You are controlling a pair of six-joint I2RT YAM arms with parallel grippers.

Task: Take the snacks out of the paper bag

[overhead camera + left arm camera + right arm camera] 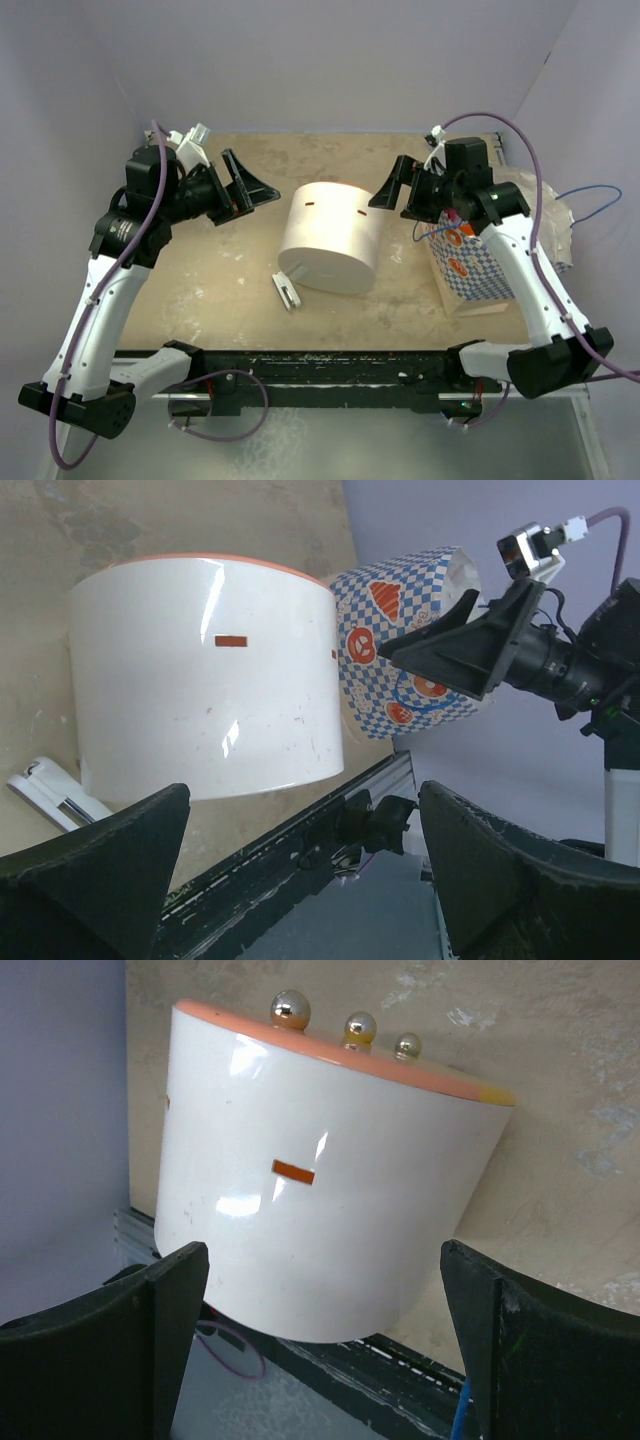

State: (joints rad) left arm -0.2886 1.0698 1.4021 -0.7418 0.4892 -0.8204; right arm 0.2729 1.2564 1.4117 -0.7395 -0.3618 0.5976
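While both arms hang above the table [220,280] with nothing in their grasp, the job of emptying the paper bag [478,275] looks to me not yet begun. The bag sits at the right side of the table, close to the near edge and directly beneath the right arm's forearm and wrist, with its blue-and-white checked band and orange marks on show. From the left wrist view it appears just behind the white cylinder [330,238]. No snacks lie anywhere on the tabletop, so I judge that all of them are inside the bag (a pinkish speck near its mouth, under the right wrist, could be one, but it is too small to tell). The left gripper [252,190] has its jaws spread wide and points at the cylinder from the left. The right gripper [393,190] is spread just as wide, hovering between the cylinder and the bag and facing the cylinder, not the bag. A small grey clip [287,291] lies just in front of the cylinder. Everything is left to do: turn a gripper to the bag's opening, reach in, and bring the snacks out one after another.
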